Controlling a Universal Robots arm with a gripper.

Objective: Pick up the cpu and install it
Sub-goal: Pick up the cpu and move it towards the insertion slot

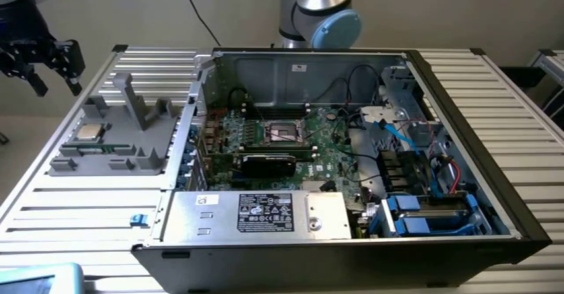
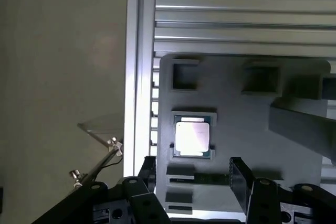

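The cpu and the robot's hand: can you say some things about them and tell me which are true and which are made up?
1. The cpu lies in the grey holder outside the computer case. True.
2. The gripper is holding the cpu. False: it is open, empty and apart from the cpu.
3. The computer case is open, with the motherboard showing. True.
4. The cpu sits in the socket on the motherboard. False: it lies in the holder.
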